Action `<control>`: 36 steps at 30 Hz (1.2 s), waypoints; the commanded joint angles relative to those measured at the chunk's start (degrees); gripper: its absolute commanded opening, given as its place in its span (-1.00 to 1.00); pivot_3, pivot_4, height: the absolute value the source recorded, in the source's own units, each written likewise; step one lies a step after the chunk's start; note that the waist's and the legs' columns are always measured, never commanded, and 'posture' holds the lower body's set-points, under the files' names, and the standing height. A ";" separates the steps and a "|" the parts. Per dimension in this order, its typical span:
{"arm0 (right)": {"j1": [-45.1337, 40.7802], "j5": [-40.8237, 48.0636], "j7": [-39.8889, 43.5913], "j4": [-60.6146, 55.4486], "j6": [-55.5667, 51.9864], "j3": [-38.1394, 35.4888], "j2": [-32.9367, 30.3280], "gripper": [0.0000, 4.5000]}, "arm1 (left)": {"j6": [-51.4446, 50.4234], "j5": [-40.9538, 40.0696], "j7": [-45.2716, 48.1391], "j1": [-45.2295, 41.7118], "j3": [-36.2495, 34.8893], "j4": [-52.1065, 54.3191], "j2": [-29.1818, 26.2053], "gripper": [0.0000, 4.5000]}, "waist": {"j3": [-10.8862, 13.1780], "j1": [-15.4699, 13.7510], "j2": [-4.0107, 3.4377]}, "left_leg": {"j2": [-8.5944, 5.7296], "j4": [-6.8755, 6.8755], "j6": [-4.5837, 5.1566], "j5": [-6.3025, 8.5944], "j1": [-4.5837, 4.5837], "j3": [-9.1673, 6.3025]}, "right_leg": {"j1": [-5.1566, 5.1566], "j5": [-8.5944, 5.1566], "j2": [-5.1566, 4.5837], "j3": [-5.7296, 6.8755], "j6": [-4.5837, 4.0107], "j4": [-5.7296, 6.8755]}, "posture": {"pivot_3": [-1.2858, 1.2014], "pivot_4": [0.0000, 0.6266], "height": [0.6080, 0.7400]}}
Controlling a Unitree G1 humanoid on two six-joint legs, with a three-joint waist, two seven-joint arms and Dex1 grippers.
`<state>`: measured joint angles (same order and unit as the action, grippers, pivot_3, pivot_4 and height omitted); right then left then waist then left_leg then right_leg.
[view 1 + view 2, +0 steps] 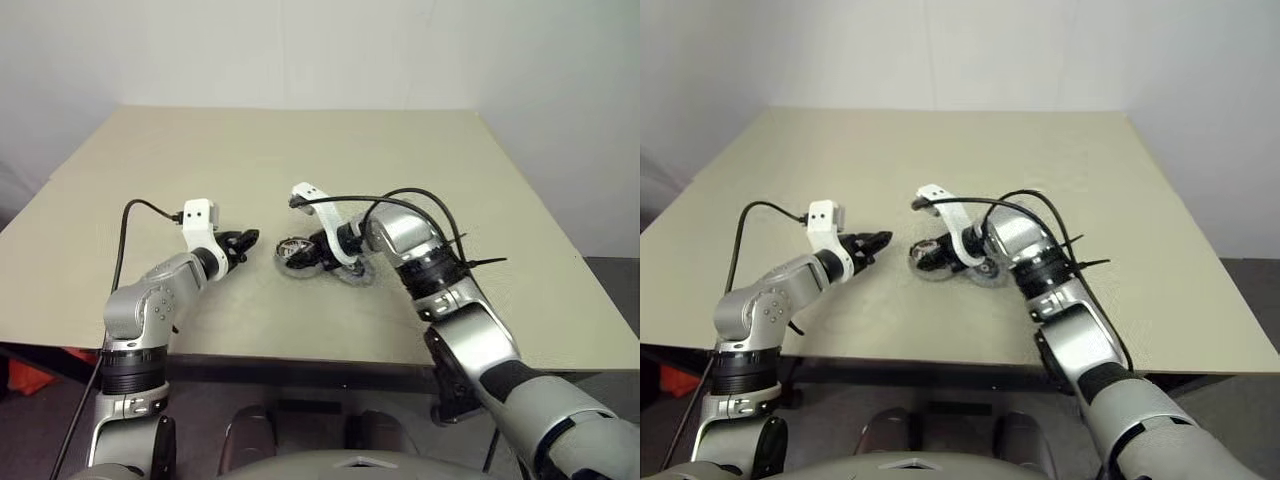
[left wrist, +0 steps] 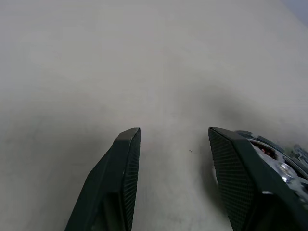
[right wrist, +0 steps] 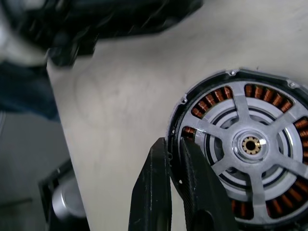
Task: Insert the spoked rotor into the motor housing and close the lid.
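The motor housing (image 1: 295, 252) is a dark-rimmed disc with copper windings (image 3: 262, 91), near the table's middle. A silvery spoked rotor (image 3: 243, 113) sits inside it over the windings. My right gripper (image 3: 174, 144) is shut on the housing's rim and reaches in from the right (image 1: 318, 250). I cannot tell whether the housing rests on the table. My left gripper (image 1: 244, 241) hovers open just left of the housing with nothing between its fingers (image 2: 127, 159). The lid (image 1: 358, 272), a smaller silvery disc, lies right of the housing, partly hidden by my right wrist.
The beige table (image 1: 300, 160) stretches far back and to both sides. Its front edge (image 1: 300, 358) runs close below both arms. Black cables (image 1: 420, 200) loop over my right forearm. An orange object (image 1: 20, 375) lies on the floor at the left.
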<state>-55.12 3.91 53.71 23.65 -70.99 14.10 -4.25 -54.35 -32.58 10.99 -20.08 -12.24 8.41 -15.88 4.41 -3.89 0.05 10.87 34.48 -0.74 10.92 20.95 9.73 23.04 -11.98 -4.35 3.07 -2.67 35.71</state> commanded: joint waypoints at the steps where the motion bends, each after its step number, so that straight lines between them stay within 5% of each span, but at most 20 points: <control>1: -1.43 1.45 -4.68 3.89 2.79 -2.15 1.83 -1.00 | 0.00 -0.47 -0.06 -0.63 -1.28 2.72 -0.75 0.05 | 0.00 -0.01 0.00 | 0.02 -0.04 -0.10 -0.06 -0.03 -0.03 | -0.01 -0.01 0.01 0.00 0.02 0.00 | 0.03 -1.00 1.00; 7: -0.83 3.96 -4.11 4.88 4.41 -1.65 1.39 -1.00 | -0.25 -0.40 0.12 -0.87 -1.98 2.63 -1.30 0.05 | 0.01 -0.07 -0.01 | 0.02 -0.25 -0.25 -0.16 -0.45 -0.13 | -0.17 -0.04 0.04 0.01 0.08 -0.07 | 0.03 -1.00 1.00; 15: 0.29 5.90 -2.30 -0.14 4.28 2.53 -1.20 0.16 | -0.10 -0.33 0.44 -1.85 -2.43 1.29 -2.15 0.05 | 0.01 -0.50 -0.01 | -0.03 -0.28 -0.35 -0.23 -0.28 -0.24 | -0.15 -0.02 0.06 0.02 0.08 -0.15 | 0.03 -1.00 1.00; 24: -1.85 10.79 -0.07 -6.70 5.89 0.68 -3.59 0.16 | -1.65 -2.38 1.27 -2.31 -2.85 0.81 -1.21 0.05 | 0.01 -0.76 -0.01 | -0.06 -0.30 -0.16 -0.11 0.33 -0.29 | 0.26 0.21 0.09 0.06 -0.33 -0.19 | 0.03 -1.00 1.00; 36: -1.94 13.04 -23.65 2.97 -1.61 -24.90 -5.04 0.16 | -7.85 -8.60 8.07 -4.09 -0.19 0.23 -1.24 0.05 | 0.01 -1.84 -0.01 | -0.10 -0.29 -0.25 -0.17 0.12 -0.27 | 0.07 0.19 0.08 0.06 -0.31 -0.17 | 0.03 -1.00 1.00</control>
<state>-57.20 16.03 32.45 26.77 -71.38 -7.95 -8.05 -62.05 -40.22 17.85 -22.30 -12.90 7.76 -16.70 4.42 -5.73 0.04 10.76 34.19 -0.99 10.75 21.08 9.46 23.11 -11.78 -4.27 3.13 -2.99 35.54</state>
